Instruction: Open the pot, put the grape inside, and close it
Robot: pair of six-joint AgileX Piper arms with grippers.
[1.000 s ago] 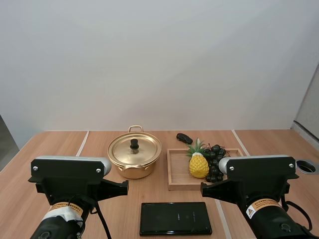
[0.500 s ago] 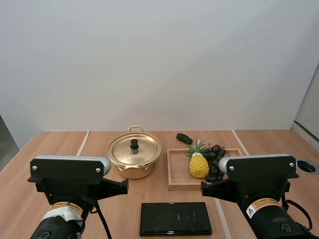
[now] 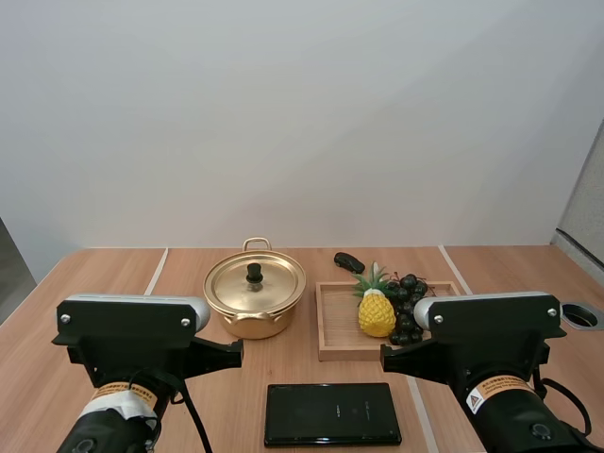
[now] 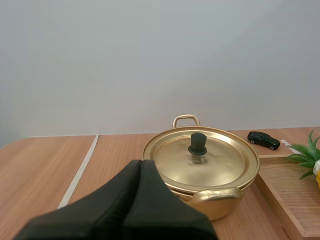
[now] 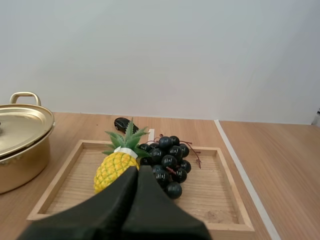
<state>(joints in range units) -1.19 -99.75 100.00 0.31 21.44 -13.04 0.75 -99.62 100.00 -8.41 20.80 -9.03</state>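
Observation:
A gold pot (image 3: 255,300) stands mid-table with its lid (image 3: 255,283) on, black knob (image 4: 197,143) upright. A bunch of dark grapes (image 3: 407,308) lies in a wooden tray (image 3: 336,336) right of the pot, next to a toy pineapple (image 3: 376,308). My left gripper (image 4: 140,165) is shut on nothing, a dark wedge short of the pot (image 4: 202,170). My right gripper (image 5: 138,172) is shut too, held before the tray (image 5: 65,195), close to the grapes (image 5: 167,162) and pineapple (image 5: 114,169).
A black phone (image 3: 332,413) lies flat near the front edge between the arms. A small black toy car (image 3: 348,261) sits behind the tray. A round hole (image 3: 580,316) is in the table at the far right.

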